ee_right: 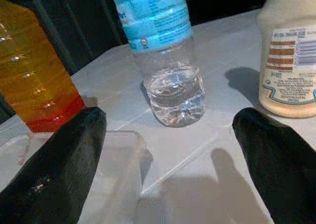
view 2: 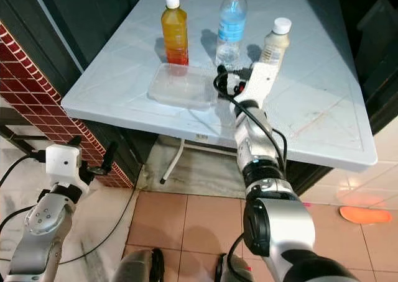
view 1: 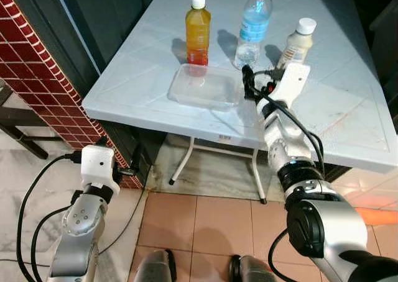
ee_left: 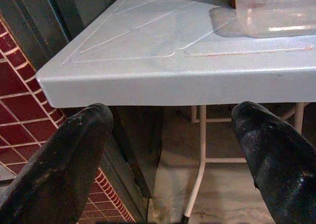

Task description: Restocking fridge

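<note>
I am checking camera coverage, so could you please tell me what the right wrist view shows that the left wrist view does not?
Right wrist view: the water bottle and the cream bottle standing on the table, the water bottle between the right gripper's spread fingers.

Left wrist view: the table's edge, its white legs, the red brick wall, between the left gripper's spread fingers.

Both: the clear container and the orange bottle.

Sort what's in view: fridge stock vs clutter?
Job:
orange drink bottle
water bottle
cream bottle
clear plastic box
right gripper, open, over the table facing the water bottle

Lying about:
white table
brick wall
cable on the floor
left gripper, idle below the table edge
</note>
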Robot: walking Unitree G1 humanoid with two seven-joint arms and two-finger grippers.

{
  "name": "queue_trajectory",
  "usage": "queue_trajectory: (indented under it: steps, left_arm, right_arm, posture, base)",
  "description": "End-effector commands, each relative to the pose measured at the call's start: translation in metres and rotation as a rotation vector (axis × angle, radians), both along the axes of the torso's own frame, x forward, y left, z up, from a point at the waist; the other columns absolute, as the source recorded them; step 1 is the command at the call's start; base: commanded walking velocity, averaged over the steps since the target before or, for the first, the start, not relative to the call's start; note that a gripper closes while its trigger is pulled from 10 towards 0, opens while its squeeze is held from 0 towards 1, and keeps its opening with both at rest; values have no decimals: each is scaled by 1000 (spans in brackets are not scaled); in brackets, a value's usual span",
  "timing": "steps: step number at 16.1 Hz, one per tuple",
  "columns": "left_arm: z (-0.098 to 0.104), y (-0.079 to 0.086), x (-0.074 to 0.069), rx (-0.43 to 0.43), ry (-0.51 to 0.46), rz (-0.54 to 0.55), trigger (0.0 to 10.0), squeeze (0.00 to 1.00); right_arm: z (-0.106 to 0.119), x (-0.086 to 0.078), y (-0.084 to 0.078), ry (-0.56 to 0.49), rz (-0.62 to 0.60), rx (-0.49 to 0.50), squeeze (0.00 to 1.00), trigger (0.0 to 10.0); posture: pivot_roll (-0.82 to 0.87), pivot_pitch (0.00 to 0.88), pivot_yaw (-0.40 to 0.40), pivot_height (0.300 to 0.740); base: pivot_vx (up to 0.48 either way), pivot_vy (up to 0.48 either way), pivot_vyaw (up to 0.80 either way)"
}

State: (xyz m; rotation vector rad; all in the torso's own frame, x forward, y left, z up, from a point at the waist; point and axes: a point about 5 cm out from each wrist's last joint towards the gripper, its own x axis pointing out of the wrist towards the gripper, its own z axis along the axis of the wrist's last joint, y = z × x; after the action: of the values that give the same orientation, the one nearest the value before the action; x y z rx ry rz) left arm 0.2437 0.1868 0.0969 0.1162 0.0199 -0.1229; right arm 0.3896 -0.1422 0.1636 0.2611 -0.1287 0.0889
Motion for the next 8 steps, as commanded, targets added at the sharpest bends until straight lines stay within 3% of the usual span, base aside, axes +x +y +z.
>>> queue_trajectory:
  steps: [1, 8]
  left_arm:
    - [3, 2, -1, 14, -2, -1, 10000, 0]
    - [2, -1, 1, 13, 1, -10, 10000, 0]
  right_arm:
    - [5, 2, 1, -14, -6, 16, 0, 10000]
    - [-10, 1, 4, 53, 14, 75, 0, 10000]
  posture:
    - [162, 128, 83, 740]
    - [159, 120, 81, 740]
  base:
    - [0, 0, 0]
    - [0, 0, 0]
